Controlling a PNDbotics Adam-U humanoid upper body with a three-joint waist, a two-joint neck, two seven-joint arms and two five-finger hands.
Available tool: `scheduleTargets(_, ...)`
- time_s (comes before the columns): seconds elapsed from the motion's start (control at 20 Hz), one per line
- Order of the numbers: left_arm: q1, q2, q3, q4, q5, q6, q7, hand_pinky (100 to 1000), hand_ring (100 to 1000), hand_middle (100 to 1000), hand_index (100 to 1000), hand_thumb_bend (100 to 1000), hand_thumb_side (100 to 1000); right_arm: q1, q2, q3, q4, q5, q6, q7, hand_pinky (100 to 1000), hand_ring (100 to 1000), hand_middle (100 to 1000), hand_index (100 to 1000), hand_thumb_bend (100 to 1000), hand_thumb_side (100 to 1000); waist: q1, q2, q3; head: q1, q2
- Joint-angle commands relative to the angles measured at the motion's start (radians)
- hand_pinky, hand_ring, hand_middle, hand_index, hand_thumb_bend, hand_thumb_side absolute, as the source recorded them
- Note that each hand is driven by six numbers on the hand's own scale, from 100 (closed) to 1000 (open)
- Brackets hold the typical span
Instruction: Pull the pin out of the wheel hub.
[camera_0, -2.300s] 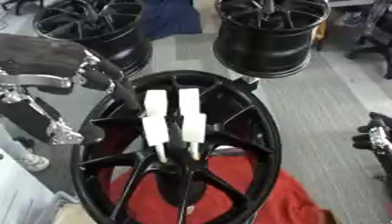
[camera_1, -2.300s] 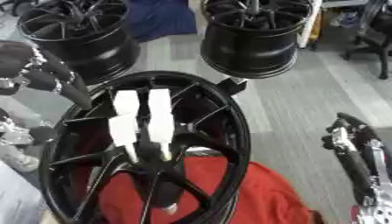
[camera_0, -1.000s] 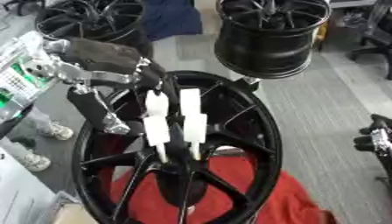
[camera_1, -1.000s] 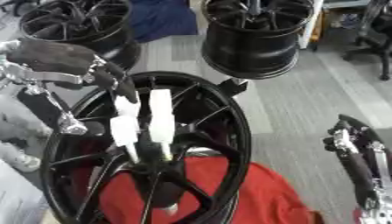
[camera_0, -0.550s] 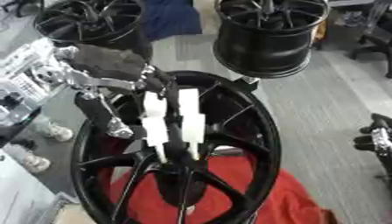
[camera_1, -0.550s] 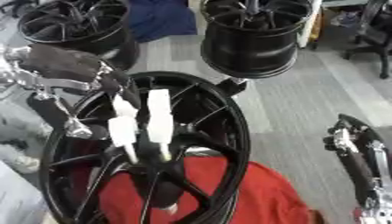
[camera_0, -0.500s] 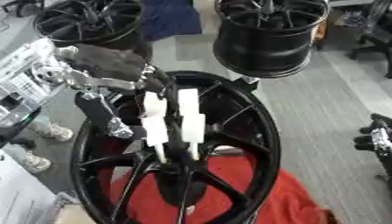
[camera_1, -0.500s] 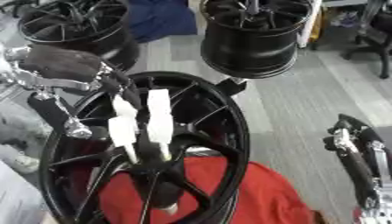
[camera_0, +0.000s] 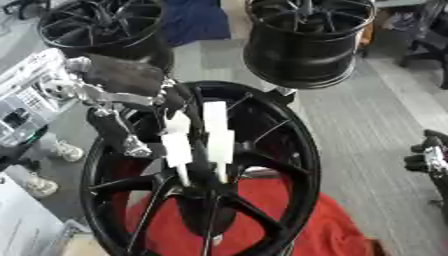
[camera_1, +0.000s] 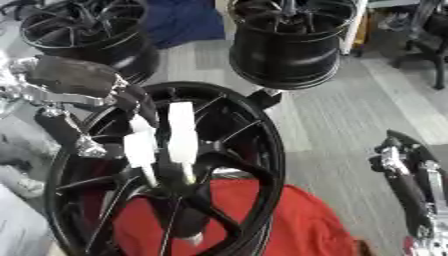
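Note:
A large black wheel hub stands in the middle on a red cloth. Four white pins rise from its centre: two in front and two behind them, left and right. My left hand comes in from the left, above the rim. Its dark fingers curl over the top of the back left pin and hide the pin's upper end. My right hand hangs idle at the right edge, away from the wheel, fingers relaxed.
Two more black wheels stand behind, one at the back right and one at the back left, with a blue cloth between them. White equipment crowds the left edge. Grey floor lies to the right.
My left hand has moved right and down over the rim, from beside the wheel onto the top of the back left pin. The pins and my right hand have stayed put.

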Motion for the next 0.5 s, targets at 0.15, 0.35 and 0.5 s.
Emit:
scheduleTargets(0.15, -0.008, 0.006, 0.003, 0.008, 0.004, -0.233, -0.241, 597, 542, 724, 850, 244, 208, -0.008, -0.02, 0.002, -0.01, 0.004, -0.002, 0.002, 583, 573, 572, 799, 100, 575, -0.002, -0.006, -0.002, -0.001, -0.002)
scheduleTargets(0.35, -0.006, -0.003, 0.0, 0.018, 0.007, -0.226, -0.241, 597, 545, 720, 850, 236, 207, -0.009, -0.019, 0.002, -0.01, 0.004, -0.002, 0.001, 583, 573, 572, 799, 100, 575, -0.003, -0.005, -0.003, -0.001, -0.002)
scheduleTargets(0.5, -0.005, -0.009, -0.006, 0.027, 0.002, -0.227, -0.241, 603, 550, 721, 850, 239, 206, -0.009, -0.019, 0.002, -0.01, 0.003, -0.003, 0.002, 583, 572, 572, 799, 100, 575, -0.003, -0.005, -0.004, -0.001, -0.002)
